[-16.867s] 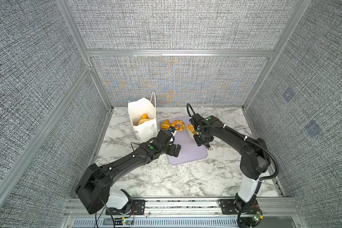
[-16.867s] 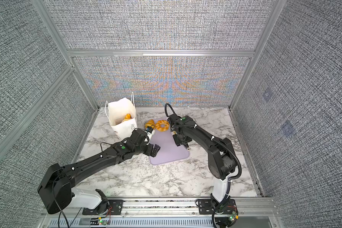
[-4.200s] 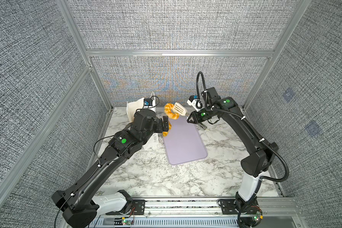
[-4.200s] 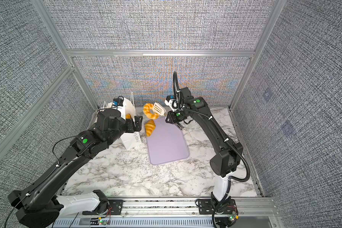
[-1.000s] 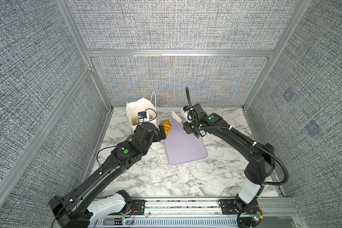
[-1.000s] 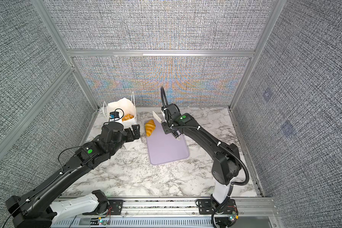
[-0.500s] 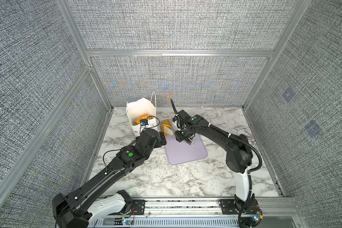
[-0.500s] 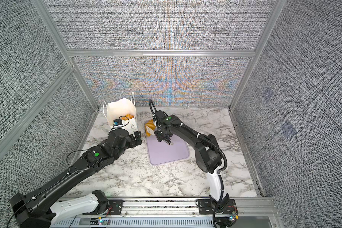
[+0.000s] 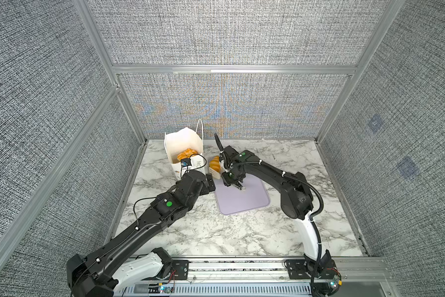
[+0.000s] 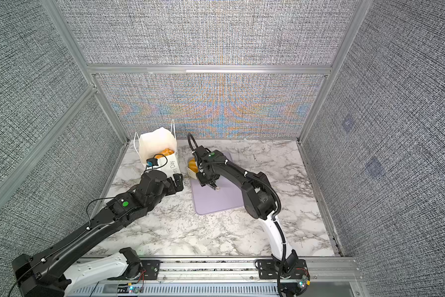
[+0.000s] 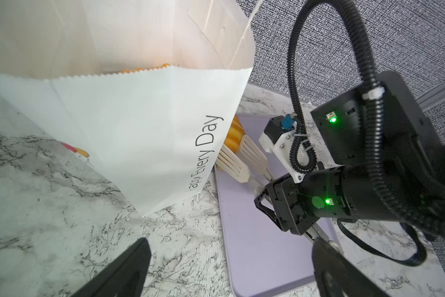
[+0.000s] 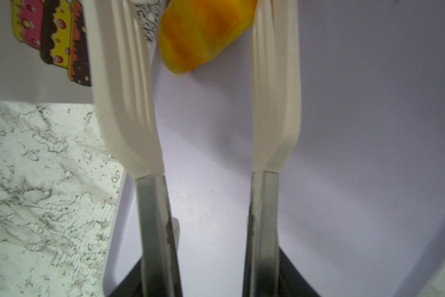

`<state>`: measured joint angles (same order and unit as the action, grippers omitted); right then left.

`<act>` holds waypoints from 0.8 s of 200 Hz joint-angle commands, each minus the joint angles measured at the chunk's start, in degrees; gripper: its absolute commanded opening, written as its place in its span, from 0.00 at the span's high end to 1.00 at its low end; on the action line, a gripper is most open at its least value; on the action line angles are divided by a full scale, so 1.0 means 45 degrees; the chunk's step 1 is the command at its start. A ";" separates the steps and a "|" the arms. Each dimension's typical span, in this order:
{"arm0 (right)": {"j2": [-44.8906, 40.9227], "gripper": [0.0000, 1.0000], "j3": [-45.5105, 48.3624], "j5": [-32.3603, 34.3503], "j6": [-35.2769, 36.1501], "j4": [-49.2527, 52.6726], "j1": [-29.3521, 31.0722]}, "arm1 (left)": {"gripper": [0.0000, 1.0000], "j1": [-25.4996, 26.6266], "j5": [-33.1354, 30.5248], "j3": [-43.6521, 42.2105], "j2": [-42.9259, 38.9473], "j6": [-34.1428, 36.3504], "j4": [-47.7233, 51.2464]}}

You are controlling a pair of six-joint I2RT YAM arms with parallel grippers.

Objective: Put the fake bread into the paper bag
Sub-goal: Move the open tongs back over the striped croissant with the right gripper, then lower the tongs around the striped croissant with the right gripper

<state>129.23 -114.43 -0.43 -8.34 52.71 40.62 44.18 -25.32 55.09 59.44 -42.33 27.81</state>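
Bread: one striped croissant [image 9: 214,164] left on the tray, at the far corner nearest the bag. At least one more piece [image 9: 186,154] shows inside the bag mouth; I can't count the rest.
Bag: white paper bag [image 9: 183,144] stands upright in the far left part of the worktop [image 9: 242,231], mouth open, just beside the tray's far left corner.
Tray: lavender tray [image 9: 244,203] otherwise bare, so I judge this is the last piece.
Right gripper: right gripper [image 9: 233,183] is clamped on a pair of white tongs [image 11: 238,156], the handles pinched partway. In the right wrist view the slotted tong blades [image 12: 128,102] sit either side of the croissant's tip, not yet closed on it.
Why tongs: I reckon the wide blades cradle a glossy rounded pastry better than bare jaws would.
Left gripper: left gripper [image 10: 178,183] has its jaws fully apart, holding nothing, parked near the bag's lettered side. Looks placed to steady the bag for the drop.
Risk: croissant lies close to the bag wall; the near blade could snag the paper.
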 commanded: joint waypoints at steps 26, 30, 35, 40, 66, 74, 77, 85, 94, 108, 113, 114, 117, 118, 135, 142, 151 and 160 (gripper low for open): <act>0.0491 0.48 -0.0590 0.0517 0.0033 0.0510 0.0014 | 0.01 0.0006 -0.0027 -0.0033 -0.0047 -0.0067 0.0089; 0.0519 0.49 -0.0605 0.0587 0.0075 0.0543 0.0015 | 0.01 0.0015 -0.0018 -0.0029 -0.0046 -0.0067 0.0101; 0.0557 0.49 -0.0616 0.0670 0.0132 0.0596 0.0012 | 0.01 0.0011 -0.0040 -0.0034 -0.0050 -0.0067 0.0108; 0.0568 0.51 -0.0621 0.0729 0.0214 0.0643 0.0016 | 0.01 0.0006 -0.0056 -0.0021 -0.0061 -0.0067 0.0110; 0.0485 0.58 -0.0450 0.0835 0.0494 0.0790 -0.0042 | 0.01 0.0006 -0.0023 -0.0054 -0.0031 -0.0081 0.0108; 0.0402 0.59 -0.0326 0.0836 0.0549 0.0787 -0.0071 | 0.01 -0.0009 -0.0018 -0.0041 -0.0025 -0.0086 0.0116; 0.0372 0.60 -0.0283 0.0827 0.0567 0.0772 -0.0078 | 0.01 0.0004 -0.0008 -0.0038 -0.0020 -0.0086 0.0109; 0.0283 0.61 -0.0144 0.0817 0.0632 0.0767 -0.0106 | 0.01 0.0006 -0.0017 -0.0026 -0.0006 -0.0077 0.0110; 0.0165 0.63 -0.0018 0.0773 0.0720 0.0801 -0.0157 | 0.01 0.0006 -0.0015 -0.0030 0.0008 -0.0086 0.0111; -0.0040 0.63 0.0150 0.0782 0.0881 0.0863 -0.0237 | 0.01 0.0006 -0.0007 -0.0006 0.0033 -0.0086 0.0116; -0.0149 0.63 0.0272 0.0797 0.1001 0.0865 -0.0257 | 0.01 0.0006 -0.0007 -0.0011 0.0041 -0.0086 0.0115; -0.0166 0.63 0.0292 0.0798 0.1036 0.0865 -0.0267 | 0.01 0.0016 -0.0002 -0.0003 0.0047 -0.0086 0.0112; -0.0244 0.63 0.0378 0.0798 0.1109 0.0851 -0.0290 | 0.01 0.0024 -0.0013 -0.0014 0.0052 -0.0081 0.0109; -0.0272 0.63 0.0423 0.0798 0.1129 0.0848 -0.0293 | 0.01 0.0015 -0.0006 0.0005 0.0043 -0.0084 0.0109; -0.0781 0.63 0.0951 0.0805 0.1667 0.0851 -0.0388 | 0.01 0.0021 0.0003 0.0006 0.0068 -0.0081 0.0115; -0.0971 0.63 0.1276 0.0818 0.1928 0.0836 -0.0424 | 0.01 0.0006 0.0021 0.0004 0.0060 -0.0084 0.0110; -0.1288 0.63 0.1698 0.0850 0.2285 0.0790 -0.0501 | 0.01 0.0010 0.0037 0.0005 0.0091 -0.0085 0.0111; -0.1609 0.64 0.2155 0.0971 0.2585 0.0715 -0.0585 | 0.01 0.0005 0.0033 0.0031 0.0126 -0.0069 0.0090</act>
<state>124.92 -108.18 2.72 -1.61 55.40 38.54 44.23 -25.32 54.96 59.72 -42.46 28.16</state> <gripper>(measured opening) 0.367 0.993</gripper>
